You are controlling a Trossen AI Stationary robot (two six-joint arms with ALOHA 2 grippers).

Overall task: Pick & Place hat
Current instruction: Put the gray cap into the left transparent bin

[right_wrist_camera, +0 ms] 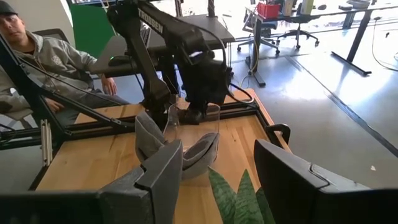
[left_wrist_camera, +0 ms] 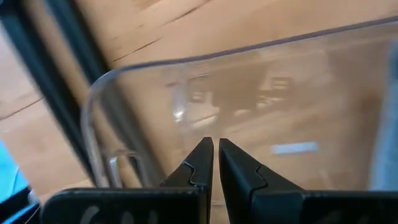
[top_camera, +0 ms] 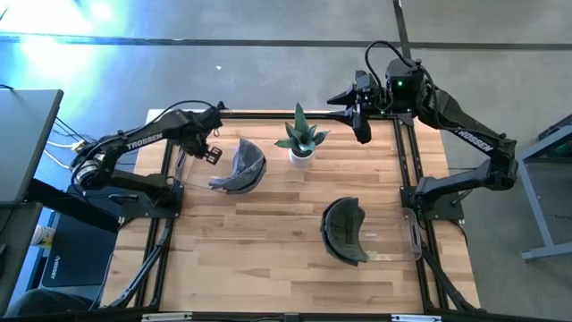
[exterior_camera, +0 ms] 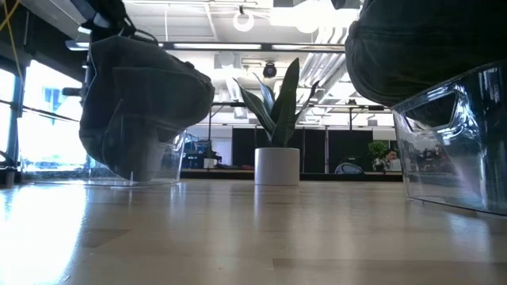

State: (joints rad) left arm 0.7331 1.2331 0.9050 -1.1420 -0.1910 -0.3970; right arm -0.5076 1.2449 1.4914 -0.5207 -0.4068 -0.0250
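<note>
Wooden planks of a black-framed desk (top_camera: 268,241) fill the overhead view, with a bright workshop hall stretching behind at table level. At the left side, a grey hat (top_camera: 243,166) sits tipped up in a clear plastic bin (top_camera: 195,172), its brim spilling over the bin's inner edge. The left hand (top_camera: 213,154) hangs at that bin, just beside the hat; its own camera shows the fingers (left_wrist_camera: 198,168) drawn almost together, a thin slit between them, with nothing gripped and the bin's clear wall just beyond. A small potted plant (top_camera: 302,139) in a white pot stands near the desk's far edge, between the two arms. Closer to the front right, a second dark hat (top_camera: 345,230) rests half in another clear bin (top_camera: 402,234). The right hand (top_camera: 361,125) is raised over the far edge beside the plant, jaws standing wide and empty. A seated person in a grey hooded top (right_wrist_camera: 56,59) watches from beyond the desk.
</note>
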